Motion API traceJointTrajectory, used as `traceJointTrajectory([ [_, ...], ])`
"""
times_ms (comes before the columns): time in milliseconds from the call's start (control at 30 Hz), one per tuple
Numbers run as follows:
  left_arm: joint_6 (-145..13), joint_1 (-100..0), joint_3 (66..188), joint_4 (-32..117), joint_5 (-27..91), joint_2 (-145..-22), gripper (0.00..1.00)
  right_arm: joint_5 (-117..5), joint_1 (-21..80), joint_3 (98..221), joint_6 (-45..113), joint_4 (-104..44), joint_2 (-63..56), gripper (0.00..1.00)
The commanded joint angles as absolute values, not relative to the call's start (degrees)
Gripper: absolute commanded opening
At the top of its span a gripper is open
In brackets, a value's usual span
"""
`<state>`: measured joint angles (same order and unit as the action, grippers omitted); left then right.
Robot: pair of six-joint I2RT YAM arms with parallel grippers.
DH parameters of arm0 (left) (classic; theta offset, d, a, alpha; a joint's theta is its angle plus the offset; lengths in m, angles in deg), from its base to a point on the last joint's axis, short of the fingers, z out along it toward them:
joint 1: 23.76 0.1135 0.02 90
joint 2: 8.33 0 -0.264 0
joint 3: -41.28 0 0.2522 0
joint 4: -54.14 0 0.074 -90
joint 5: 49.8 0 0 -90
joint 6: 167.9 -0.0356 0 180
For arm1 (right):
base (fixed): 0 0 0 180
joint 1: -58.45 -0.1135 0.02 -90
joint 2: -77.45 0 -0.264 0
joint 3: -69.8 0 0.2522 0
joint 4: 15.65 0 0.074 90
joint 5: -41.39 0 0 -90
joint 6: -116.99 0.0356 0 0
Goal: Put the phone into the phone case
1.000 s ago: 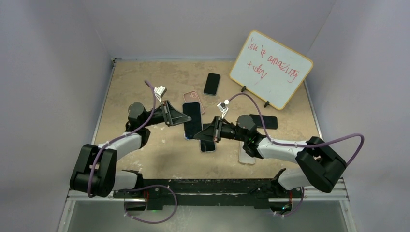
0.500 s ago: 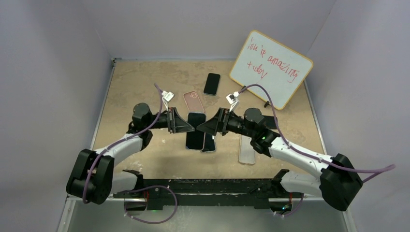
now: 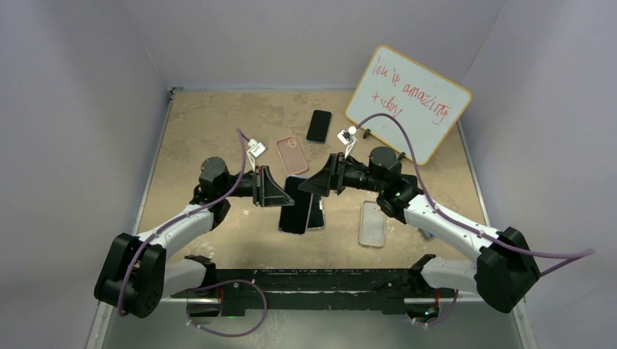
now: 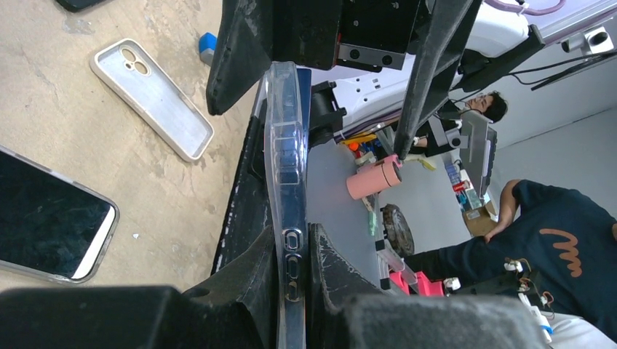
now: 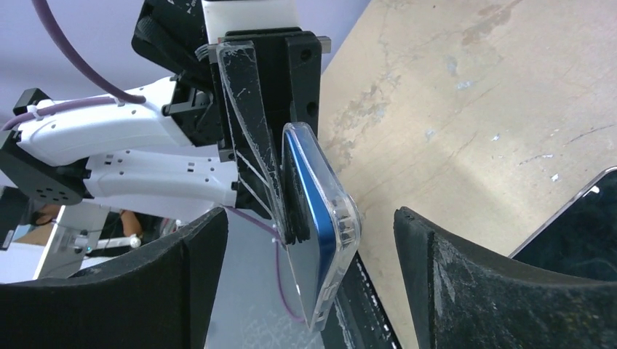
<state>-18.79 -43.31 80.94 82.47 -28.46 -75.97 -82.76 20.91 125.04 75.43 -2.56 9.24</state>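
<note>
A blue-edged phone sits inside a clear phone case and is held flat above the table's middle. My left gripper is shut on it, one finger against each flat face. In the right wrist view the cased phone pokes into the gap between my right gripper's fingers, touching neither. My right gripper stands open just right of the phone's far end.
A second dark phone lies flat under the held one. An empty pale grey case lies right of it. A pink case and a black phone lie farther back. A whiteboard leans at the back right.
My right gripper has opened, let go of the phone and pulled back toward the far right. My left gripper has carried the cased phone nearer.
</note>
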Motion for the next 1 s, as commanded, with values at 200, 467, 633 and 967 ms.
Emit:
traceJointTrajectory([
  [200,-25.57,-43.62,85.04,75.46,-27.92,-75.96,0.00,-87.43,21.02,129.25,75.64,0.38,7.75,0.55],
  [467,-46.13,-43.62,92.15,43.45,-17.71,-78.62,0.00,-81.58,21.02,130.43,74.85,-5.19,7.89,0.00],
  [633,-47.80,-43.54,93.27,40.48,-15.18,-81.59,0.00,-78.82,21.05,130.58,76.61,-6.48,7.21,0.00],
  [967,-47.48,-42.81,96.72,33.74,-6.02,-81.55,0.00,-69.98,21.10,127.06,76.74,-10.61,11.63,0.78],
])
